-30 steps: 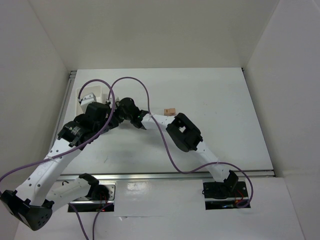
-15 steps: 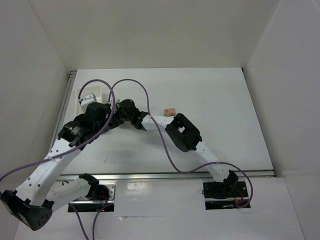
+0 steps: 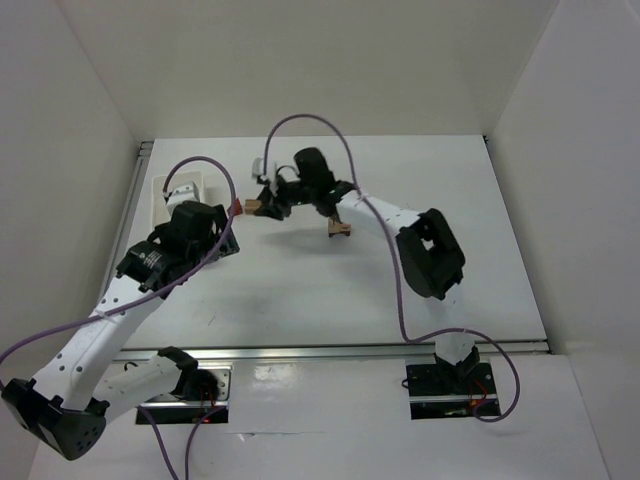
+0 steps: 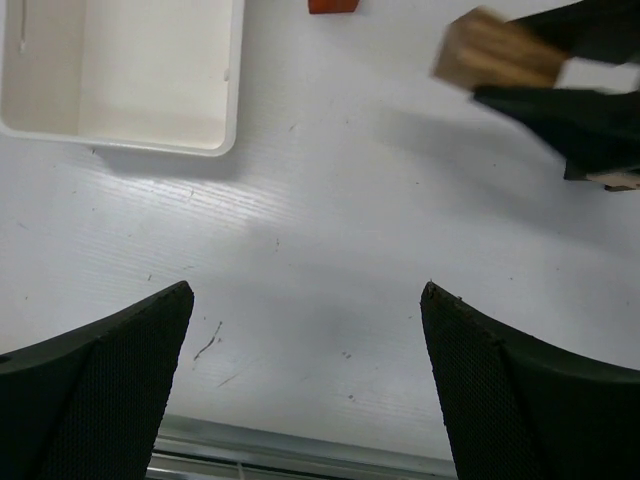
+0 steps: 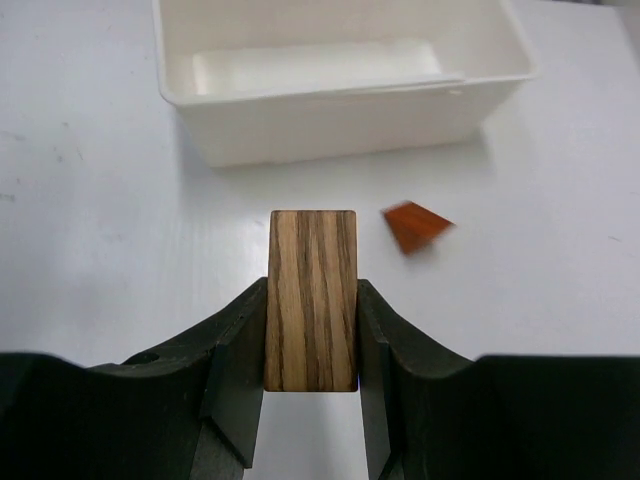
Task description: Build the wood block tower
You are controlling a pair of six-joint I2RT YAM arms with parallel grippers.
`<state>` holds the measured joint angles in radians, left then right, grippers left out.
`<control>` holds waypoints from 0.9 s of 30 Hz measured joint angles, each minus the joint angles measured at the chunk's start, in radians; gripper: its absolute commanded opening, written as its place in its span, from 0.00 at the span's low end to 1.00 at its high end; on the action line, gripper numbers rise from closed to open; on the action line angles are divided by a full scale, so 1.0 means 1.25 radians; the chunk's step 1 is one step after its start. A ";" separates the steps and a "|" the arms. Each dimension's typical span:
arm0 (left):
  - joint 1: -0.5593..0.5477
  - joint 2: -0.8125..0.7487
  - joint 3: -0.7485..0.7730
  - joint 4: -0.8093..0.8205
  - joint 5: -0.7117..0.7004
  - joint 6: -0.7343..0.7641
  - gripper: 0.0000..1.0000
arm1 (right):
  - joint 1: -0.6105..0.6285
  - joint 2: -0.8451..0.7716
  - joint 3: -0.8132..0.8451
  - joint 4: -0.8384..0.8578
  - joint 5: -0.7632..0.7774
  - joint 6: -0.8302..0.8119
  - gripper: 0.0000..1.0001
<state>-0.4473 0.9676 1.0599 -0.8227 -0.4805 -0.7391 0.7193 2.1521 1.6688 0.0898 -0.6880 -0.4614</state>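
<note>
My right gripper is shut on a striped brown wood block, held upright between both fingers; from above the block shows just right of the tray. An orange-red triangular piece lies on the table just beyond it, also seen from above. A small tan block rests on the table under the right forearm. My left gripper stands wide open over bare table, nothing between its fingers, short of the held block.
A white rectangular tray sits at the far left; its rim is just behind the triangular piece. White walls enclose the table on three sides. Purple cables loop over both arms.
The right arm has swung its elbow out to the right and carried its wrist farther back. Its jaws have narrowed and now grip the striped block. The left arm has barely moved.
</note>
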 measured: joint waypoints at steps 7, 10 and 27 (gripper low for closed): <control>0.000 0.035 0.000 0.054 0.004 0.045 1.00 | -0.214 -0.140 0.028 -0.277 -0.122 -0.252 0.11; 0.000 0.045 0.000 0.079 -0.001 0.061 1.00 | -0.286 -0.148 0.029 -0.402 -0.143 -0.358 0.12; 0.000 0.160 0.000 0.137 -0.009 0.085 1.00 | -0.340 -0.145 -0.047 -0.606 -0.185 -0.491 0.13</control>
<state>-0.4473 1.1671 1.0603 -0.6510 -0.4923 -0.6323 0.2947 1.9713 1.6100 -0.6678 -0.9192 -1.0756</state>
